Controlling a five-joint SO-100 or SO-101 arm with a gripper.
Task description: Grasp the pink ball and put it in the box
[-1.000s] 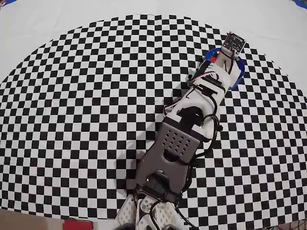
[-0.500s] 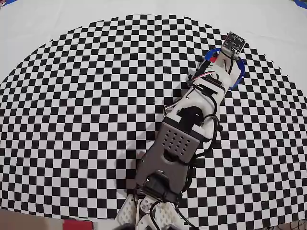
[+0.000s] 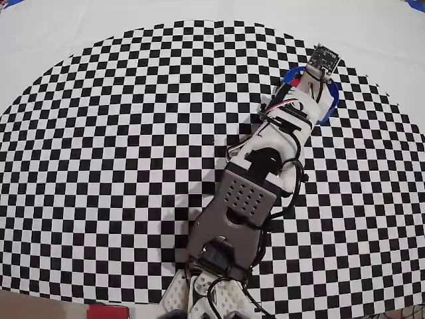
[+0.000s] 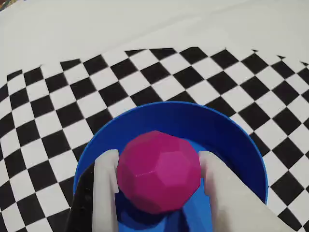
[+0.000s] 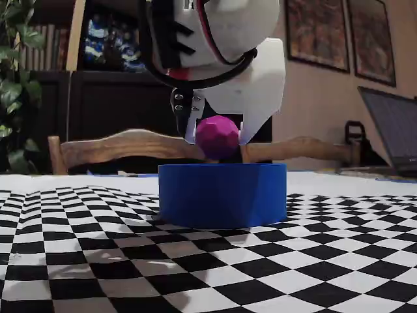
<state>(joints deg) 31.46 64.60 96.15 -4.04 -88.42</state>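
Gripper pinches the pink ball btwn both fingers, held just above the box, over its opening. Wrist view: ball sits w/in the blue rim. Risk: if released off-centre, ball could clip the wall, bounce out & roll across the checkered cloth.

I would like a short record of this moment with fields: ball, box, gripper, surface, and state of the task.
ball: pink ball, held between the two fingers, above the box
box: round blue box, upright on the cloth, nothing seen inside
gripper: gripper, shut on the ball, directly over the box
surface: black and white checkered cloth
task state: ball grasped and carried over the box, not yet released
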